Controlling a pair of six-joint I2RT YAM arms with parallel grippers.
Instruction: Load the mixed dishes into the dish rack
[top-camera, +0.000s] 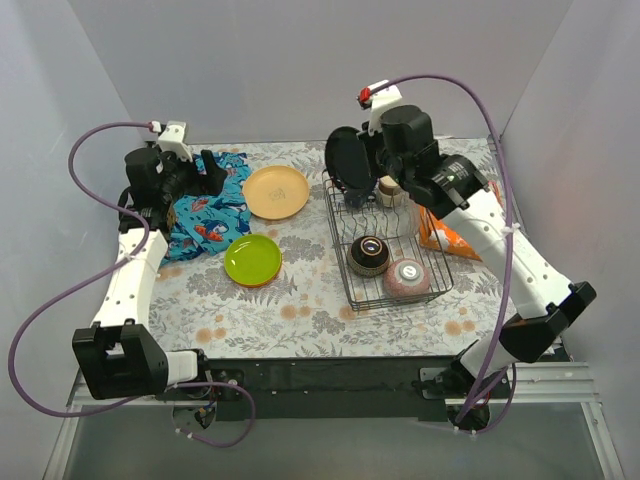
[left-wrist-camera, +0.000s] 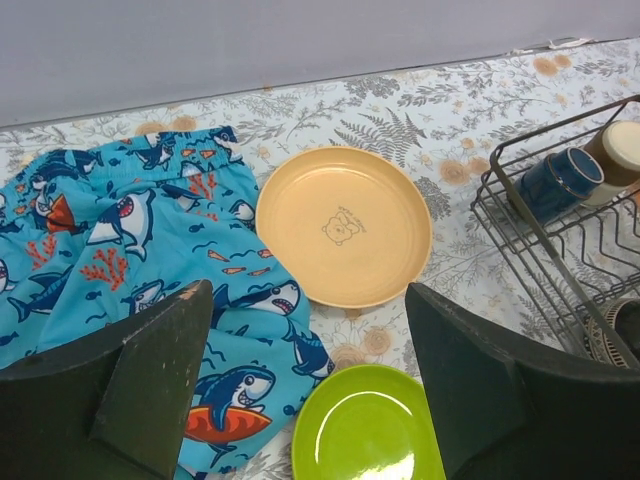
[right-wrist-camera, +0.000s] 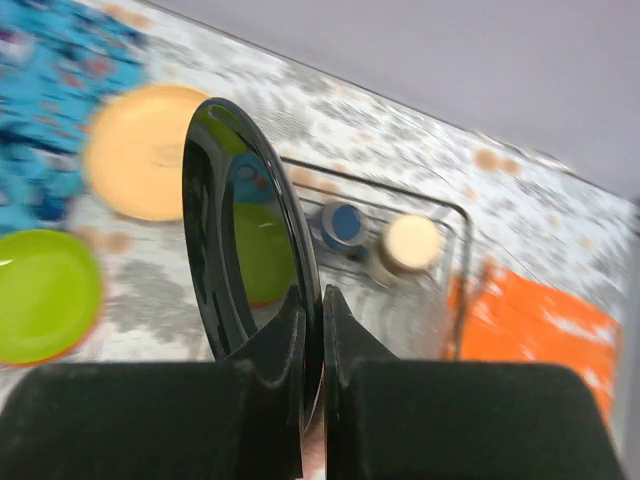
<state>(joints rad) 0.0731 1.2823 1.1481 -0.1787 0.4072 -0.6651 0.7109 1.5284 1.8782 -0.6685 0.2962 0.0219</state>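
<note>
My right gripper (right-wrist-camera: 312, 296) is shut on the rim of a dark grey plate (right-wrist-camera: 235, 235), held on edge above the far left corner of the black wire dish rack (top-camera: 440, 290); the plate also shows in the top view (top-camera: 348, 160). In the rack lie a dark blue mug (left-wrist-camera: 555, 180), a beige cup (left-wrist-camera: 622, 150), a dark brown-ringed bowl (top-camera: 369, 255) and a pink bowl (top-camera: 407, 279). A yellow-orange plate (top-camera: 276, 191) and a green plate (top-camera: 253, 259) on a red-orange one lie on the table. My left gripper (left-wrist-camera: 310, 375) is open and empty above the blue cloth.
A blue shark-patterned cloth (top-camera: 205, 210) lies at the far left under my left gripper. An orange crinkly bag (top-camera: 447, 240) lies right of the rack. Grey walls close in the table on three sides.
</note>
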